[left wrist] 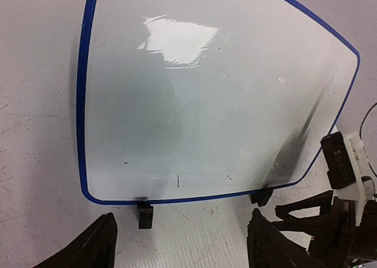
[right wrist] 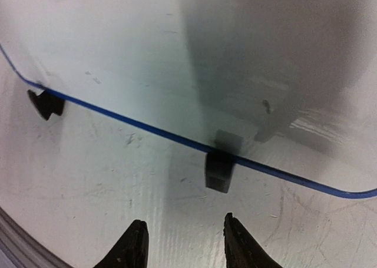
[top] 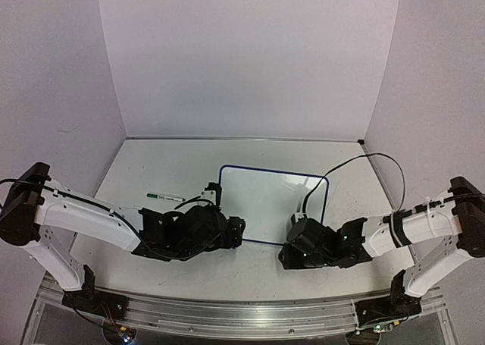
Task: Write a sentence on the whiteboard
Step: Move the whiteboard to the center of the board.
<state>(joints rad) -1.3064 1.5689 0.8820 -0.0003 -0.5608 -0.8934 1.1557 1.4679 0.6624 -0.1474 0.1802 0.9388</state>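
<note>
While the whiteboard [top: 265, 201] lies mid-frame on the surface [top: 167, 170], left hand [left wrist: 182, 238] and right hand [right wrist: 185, 241] hover released below it.

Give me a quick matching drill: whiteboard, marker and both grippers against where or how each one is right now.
Things:
1. whiteboard
2. marker
3. left gripper
4. right gripper

Places or states:
A. open and empty, at the right part of the whiteboard's near edge
B. lying flat, off to the left of the whiteboard
C. blue-framed, no writing visible on it
D. open and empty, by the whiteboard's near left corner

Pairs: 1-C, 2-B, 3-D, 4-A
</note>
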